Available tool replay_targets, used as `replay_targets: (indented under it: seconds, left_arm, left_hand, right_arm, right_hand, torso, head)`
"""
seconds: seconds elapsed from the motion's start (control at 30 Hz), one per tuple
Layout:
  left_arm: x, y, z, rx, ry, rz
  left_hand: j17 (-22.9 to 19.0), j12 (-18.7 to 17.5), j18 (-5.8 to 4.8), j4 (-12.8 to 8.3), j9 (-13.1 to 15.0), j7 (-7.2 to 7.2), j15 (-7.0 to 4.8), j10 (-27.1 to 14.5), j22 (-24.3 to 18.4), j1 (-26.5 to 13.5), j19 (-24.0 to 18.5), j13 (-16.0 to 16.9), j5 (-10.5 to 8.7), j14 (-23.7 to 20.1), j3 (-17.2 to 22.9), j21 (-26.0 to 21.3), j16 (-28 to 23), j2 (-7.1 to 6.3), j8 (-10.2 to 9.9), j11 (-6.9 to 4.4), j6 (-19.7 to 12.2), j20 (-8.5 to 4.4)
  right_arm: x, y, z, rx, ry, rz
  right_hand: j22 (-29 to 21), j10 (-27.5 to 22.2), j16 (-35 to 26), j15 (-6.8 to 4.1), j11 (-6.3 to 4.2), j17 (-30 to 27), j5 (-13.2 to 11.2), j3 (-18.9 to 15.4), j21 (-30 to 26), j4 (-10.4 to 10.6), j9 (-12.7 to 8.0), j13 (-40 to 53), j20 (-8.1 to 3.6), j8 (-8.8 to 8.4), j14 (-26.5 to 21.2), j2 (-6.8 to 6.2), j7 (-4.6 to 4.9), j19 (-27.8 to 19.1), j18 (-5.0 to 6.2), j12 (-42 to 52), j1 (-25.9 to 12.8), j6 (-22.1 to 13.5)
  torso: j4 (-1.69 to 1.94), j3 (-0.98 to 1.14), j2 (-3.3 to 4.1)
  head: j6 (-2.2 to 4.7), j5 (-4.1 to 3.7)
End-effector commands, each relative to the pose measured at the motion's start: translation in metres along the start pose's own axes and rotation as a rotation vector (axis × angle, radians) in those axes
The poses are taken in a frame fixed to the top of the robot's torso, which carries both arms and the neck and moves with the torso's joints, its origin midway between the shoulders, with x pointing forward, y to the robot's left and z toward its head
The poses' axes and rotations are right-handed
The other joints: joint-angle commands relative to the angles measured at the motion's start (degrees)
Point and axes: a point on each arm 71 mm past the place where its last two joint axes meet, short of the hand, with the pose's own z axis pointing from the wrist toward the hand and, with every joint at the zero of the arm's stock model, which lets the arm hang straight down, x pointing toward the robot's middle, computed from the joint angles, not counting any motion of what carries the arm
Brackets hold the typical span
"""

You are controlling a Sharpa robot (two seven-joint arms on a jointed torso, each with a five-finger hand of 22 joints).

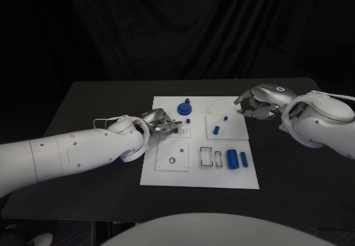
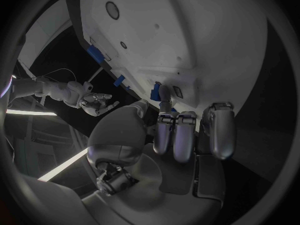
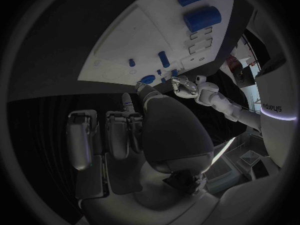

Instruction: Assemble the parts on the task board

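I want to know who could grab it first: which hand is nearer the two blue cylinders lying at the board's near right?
The right hand: the left is over the board's far left part, while the right hand hangs past the far right corner from the cylinders.

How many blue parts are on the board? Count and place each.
7: gear at the far edge; three pegs mid-board; thick cylinder and thin cylinder near right; one piece at the left hand's fingertips. That hand may hide more.

White task board [image 1: 166,174] flat mid-table, blue cylinders [image 1: 232,158] lying near its right edge, blue knobbed disc [image 1: 183,107] near its far edge
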Motion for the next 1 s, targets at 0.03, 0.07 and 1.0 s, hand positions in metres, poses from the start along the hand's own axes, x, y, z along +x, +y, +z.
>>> replay_targets:
  seconds: [0.03, 0.07, 1.0]
  left_arm:
    - [0.0032, 0.0000, -0.0006, 0.014, 0.019, 0.003]
    - [0.0031, 0.0001, -0.0006, 0.014, 0.019, 0.003]
    - [0.0013, 0.0001, -0.0005, 0.047, 0.007, 0.002]
  left_hand:
    - [15.1, 0.1, -0.28, 0.0, -0.1, -0.10, -0.05, 5.9, 8.4, -1.1, 0.0, 15.0, -0.50, 6.0, -1.0, -0.4, 0.1, 0.35, -0.3, 0.33, 0.4, 0.09]
    - [15.1, 0.1, -0.27, 0.0, -0.1, -0.09, -0.04, 5.9, 8.4, -1.6, 0.0, 15.0, -0.75, 6.0, -1.4, -0.4, 0.1, 0.56, -0.4, 0.34, 0.4, 0.09]
    - [15.1, 0.1, -0.42, 0.0, 11.4, -1.06, -0.63, 5.9, 9.6, -2.9, 0.7, 15.0, 6.17, 6.0, -9.6, -0.5, 0.1, 7.57, 8.5, -0.42, -1.9, -0.41]
  right_arm:
    - [0.0017, -0.0016, -0.0005, 0.021, 0.010, 0.007]
    - [0.0017, -0.0016, -0.0005, 0.021, 0.010, 0.007]
    - [0.0019, -0.0024, -0.0007, 0.026, 0.014, 0.007]
  right_hand:
    - [14.8, 5.2, -0.2, 0.36, 0.50, 13.8, 0.3, 0.3, -0.4, 0.0, -0.1, 14.1, 0.32, -0.37, 5.7, -0.22, 0.06, 5.6, -0.74, -0.3, 0.4, 0.3]
    - [14.8, 5.2, -0.2, 0.36, 0.50, 13.8, 0.3, 0.3, -0.4, 0.0, -0.1, 14.1, 0.32, -0.37, 5.7, -0.22, 0.06, 5.6, -0.74, -0.3, 0.4, 0.3]
    - [14.8, 5.2, -0.2, 0.36, 0.50, 13.7, 0.5, 0.5, -0.5, 0.0, -0.1, 14.1, 0.32, -0.33, 5.7, -0.02, 0.05, 5.5, -0.70, -0.4, 0.3, 0.5]
  torso:
    - [-0.03, -0.01, 0.00]
    - [-0.04, -0.02, 0.00]
    - [-0.01, -0.01, 0.00]
  head:
    - [0.00, 0.11]
    - [0.00, 0.12]
    - [0.00, 0.00]
